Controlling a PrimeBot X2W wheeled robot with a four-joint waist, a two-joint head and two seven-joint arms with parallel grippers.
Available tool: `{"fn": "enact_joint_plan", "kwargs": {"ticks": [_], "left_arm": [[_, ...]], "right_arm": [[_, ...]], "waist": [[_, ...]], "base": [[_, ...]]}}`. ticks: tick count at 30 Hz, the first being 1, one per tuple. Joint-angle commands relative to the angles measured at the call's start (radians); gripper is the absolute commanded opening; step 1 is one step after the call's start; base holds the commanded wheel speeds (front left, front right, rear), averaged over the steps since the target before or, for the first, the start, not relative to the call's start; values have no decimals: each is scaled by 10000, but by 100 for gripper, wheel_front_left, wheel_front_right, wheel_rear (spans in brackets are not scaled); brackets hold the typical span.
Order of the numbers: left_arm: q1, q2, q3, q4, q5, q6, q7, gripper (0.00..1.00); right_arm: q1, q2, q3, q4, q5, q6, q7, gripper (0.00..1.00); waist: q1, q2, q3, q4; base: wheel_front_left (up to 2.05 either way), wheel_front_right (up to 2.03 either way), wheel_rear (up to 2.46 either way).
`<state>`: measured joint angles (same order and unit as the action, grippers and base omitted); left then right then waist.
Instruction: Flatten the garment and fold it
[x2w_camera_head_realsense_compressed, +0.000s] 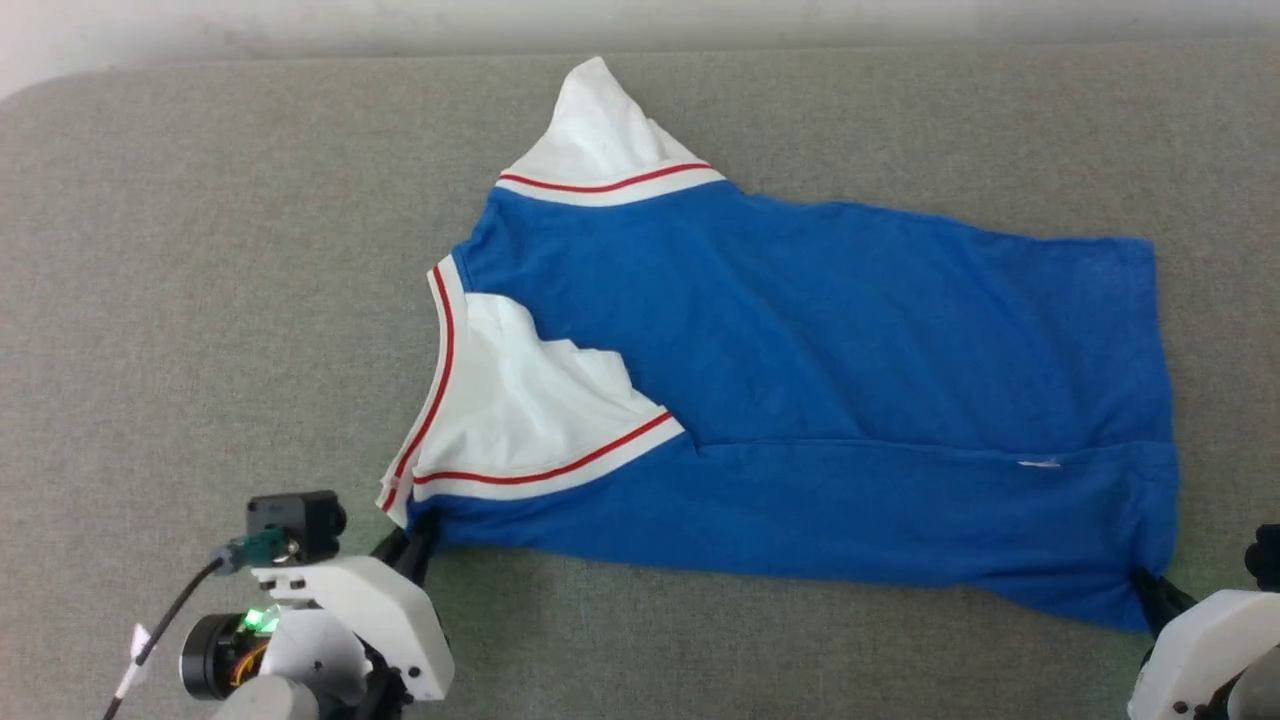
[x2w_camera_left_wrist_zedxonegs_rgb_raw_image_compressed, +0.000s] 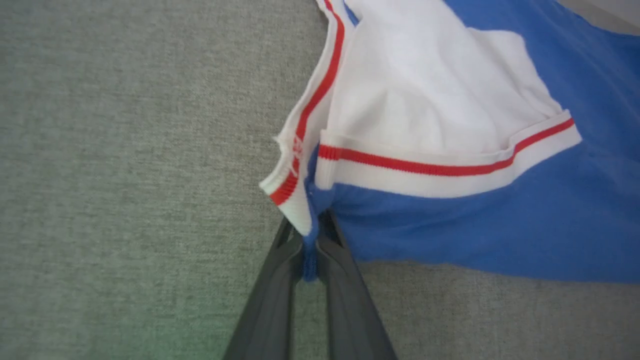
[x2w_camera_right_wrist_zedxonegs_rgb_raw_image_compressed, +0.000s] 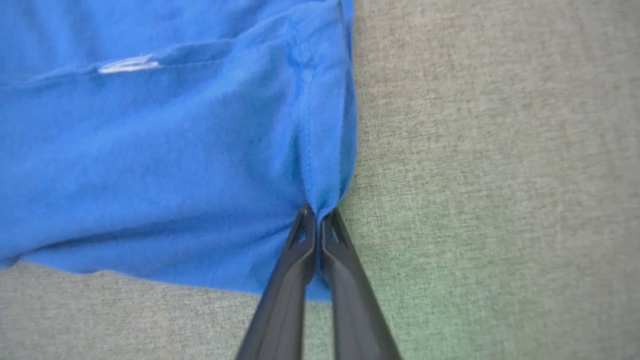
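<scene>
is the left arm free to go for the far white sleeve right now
Probably not as it stands: the left gripper is shut on the garment near the neck trim. The far sleeve lies uncovered, so nothing blocks it once that grip lets go.

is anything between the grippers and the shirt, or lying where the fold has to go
Nothing visible does. The left gripper is shut on the garment at its collar-end corner, the right gripper at its hem corner, and nothing else lies on it or on the grey surface around it.
</scene>
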<state>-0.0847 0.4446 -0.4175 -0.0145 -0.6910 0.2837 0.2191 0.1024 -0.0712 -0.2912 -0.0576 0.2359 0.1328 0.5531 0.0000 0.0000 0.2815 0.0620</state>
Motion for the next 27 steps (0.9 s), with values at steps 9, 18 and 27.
{"fn": "enact_joint_plan", "kwargs": {"ticks": [9,18,27], "left_arm": [[915,213,1059,-1315,-1083,201,-191,0],[3176,872,1229,-3505,-1502,1153,794,0],[3813,96,685,-2826,-1901,1025,601,0]], "right_arm": [[-552,-853,-335,-800,228,-21,296,0],[660,-671,-788,-1504,679,-21,1357,0],[1662,-383,-760,-1377,477,-21,1738,0]], "waist": [[0,0,-699,-117],[0,0,-913,94],[0,0,-939,248]], "base": [[0,0,0],[0,0,0],[0,0,0]]}}
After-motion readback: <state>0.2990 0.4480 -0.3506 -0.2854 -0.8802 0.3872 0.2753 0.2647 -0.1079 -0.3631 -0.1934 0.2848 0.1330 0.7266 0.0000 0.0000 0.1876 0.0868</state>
